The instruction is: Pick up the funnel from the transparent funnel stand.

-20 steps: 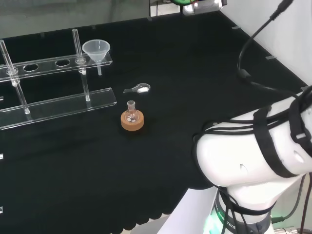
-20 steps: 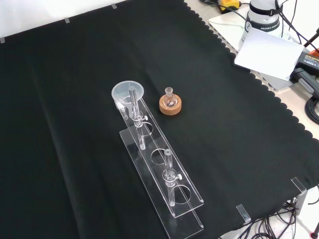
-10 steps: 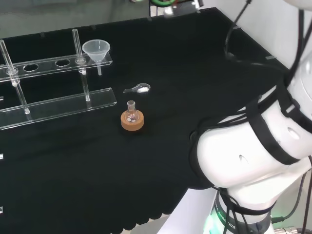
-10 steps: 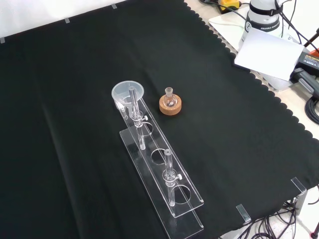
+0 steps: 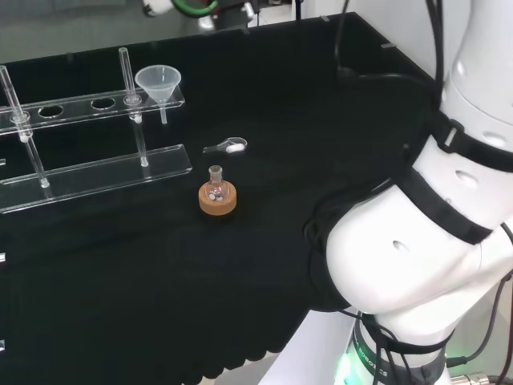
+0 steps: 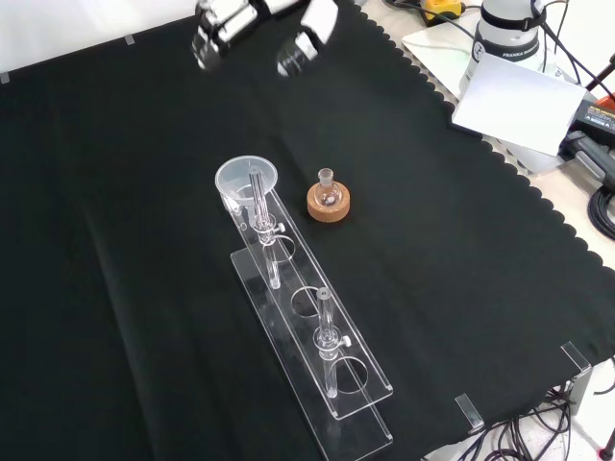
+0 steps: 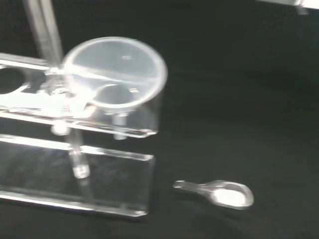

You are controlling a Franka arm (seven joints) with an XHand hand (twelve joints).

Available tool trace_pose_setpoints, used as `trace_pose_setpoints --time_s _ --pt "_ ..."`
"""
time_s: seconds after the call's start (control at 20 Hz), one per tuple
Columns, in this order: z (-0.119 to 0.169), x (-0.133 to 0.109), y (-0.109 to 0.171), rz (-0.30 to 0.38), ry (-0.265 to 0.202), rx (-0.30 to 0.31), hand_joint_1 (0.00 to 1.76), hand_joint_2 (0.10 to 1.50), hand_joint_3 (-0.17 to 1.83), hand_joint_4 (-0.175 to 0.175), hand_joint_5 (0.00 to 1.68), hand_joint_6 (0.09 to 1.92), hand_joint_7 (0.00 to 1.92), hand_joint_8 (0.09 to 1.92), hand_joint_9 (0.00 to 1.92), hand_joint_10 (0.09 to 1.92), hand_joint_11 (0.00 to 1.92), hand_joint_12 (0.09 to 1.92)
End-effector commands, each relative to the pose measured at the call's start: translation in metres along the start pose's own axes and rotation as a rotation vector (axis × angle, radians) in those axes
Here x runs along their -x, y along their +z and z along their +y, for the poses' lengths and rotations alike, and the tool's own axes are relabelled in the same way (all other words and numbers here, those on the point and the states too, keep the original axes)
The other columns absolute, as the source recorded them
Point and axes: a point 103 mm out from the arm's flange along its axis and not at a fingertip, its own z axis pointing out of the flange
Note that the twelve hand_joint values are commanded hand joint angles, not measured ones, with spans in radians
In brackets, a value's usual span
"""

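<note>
A clear funnel [image 5: 158, 80] sits in the end hole of the transparent stand [image 5: 96, 172], at the stand's right end in the head view. From the front the funnel [image 6: 246, 180] is at the far end of the stand [image 6: 357, 382]. The hand [image 6: 227, 21] hangs at the top edge of the front view, well beyond the funnel and apart from it, its fingers [image 6: 306, 40] spread and holding nothing. The wrist view looks down on the funnel [image 7: 114, 74] and the stand's base plate [image 7: 99, 169].
A small round flask on a cork ring [image 5: 217, 197] stands near the stand's funnel end, also in the front view as the flask [image 6: 328, 196]. A clear spoon with white powder [image 5: 227, 146] lies between flask and funnel, and the spoon [image 7: 219, 192] shows in the wrist view.
The arm's links have swung upward and left in the head view. The hand has come into the front view at its top edge. The funnel, stand, flask and spoon have not moved.
</note>
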Motion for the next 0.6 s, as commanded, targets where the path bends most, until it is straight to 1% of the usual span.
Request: trace_pose_setpoints --time_s 0.05,0.25,0.35,0.6 --pt "0.022 -0.043 0.022 -0.03 -0.041 -0.048 0.0 1.1 0.38 -0.027 0.15 0.09 0.01 0.63 0.18 0.75 0.09 1.41" --pt "0.027 -0.04 0.033 -0.023 -0.049 -0.078 0.01 1.08 0.35 -0.029 0.14 0.09 0.0 0.62 0.18 0.76 0.08 1.42" --pt "0.029 -0.037 0.039 -0.015 -0.047 -0.097 0.07 1.05 0.32 -0.032 0.13 0.09 0.0 0.58 0.15 0.77 0.07 1.44" --pt "0.034 -0.03 0.047 -0.008 -0.034 -0.141 0.22 0.95 0.23 -0.036 0.06 0.09 0.0 0.3 0.03 0.82 0.06 1.49"
